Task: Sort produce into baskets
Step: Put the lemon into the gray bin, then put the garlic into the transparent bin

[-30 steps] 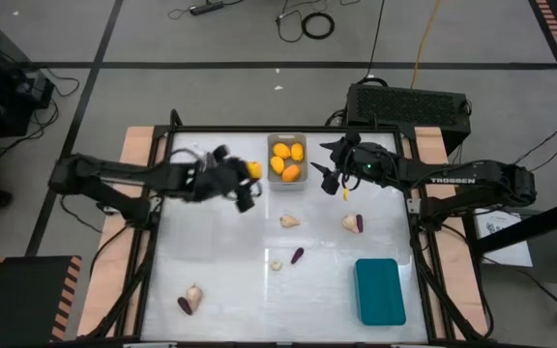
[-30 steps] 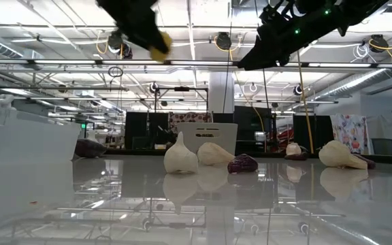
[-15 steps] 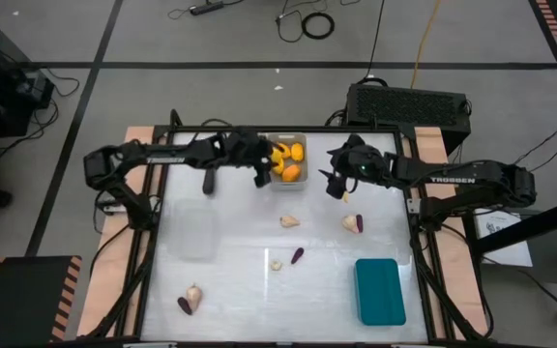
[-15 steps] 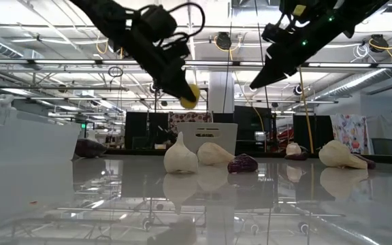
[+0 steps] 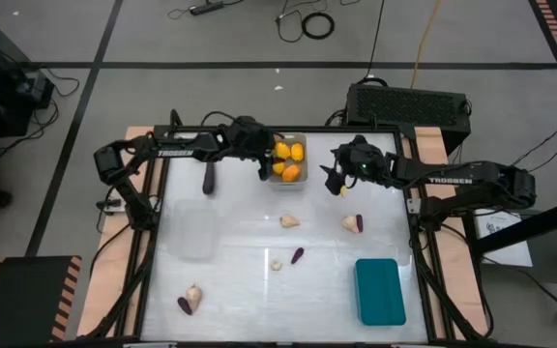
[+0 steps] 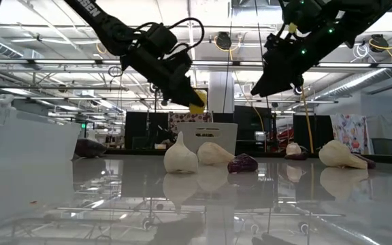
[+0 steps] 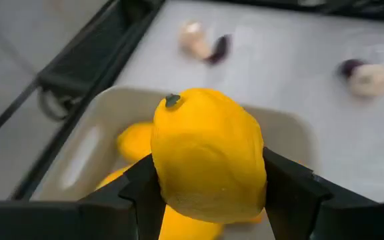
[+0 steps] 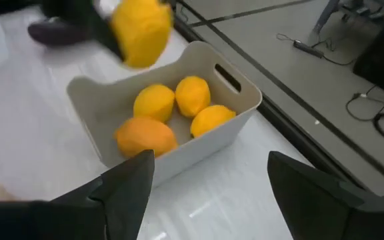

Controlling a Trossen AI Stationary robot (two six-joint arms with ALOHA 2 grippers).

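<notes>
My left gripper is shut on a yellow fruit and hangs over the left rim of the grey basket. That basket stands at the table's far middle and holds several yellow-orange fruits. My right gripper is open and empty, in the air just right of the grey basket. The clear basket stands at the left and the teal basket at the near right. Pale bulbs and purple pieces lie loose on the table. My left gripper pinches the yellow fruit's two opposite sides between its two fingers. The fruit's stem end points away from the wrist. The fingers slant down from the table's left. The fruit is lifted clear, above the grey basket's rim.
A bulb beside a purple piece lies right of centre. A small bulb lies mid-table. Another bulb and a purple piece lie near the front left. A black frame edges the white table.
My left gripper has carried the yellow fruit toward the table's far right, from left of the grey basket to over its left rim. It has also come down lower. It stays shut on the fruit.
</notes>
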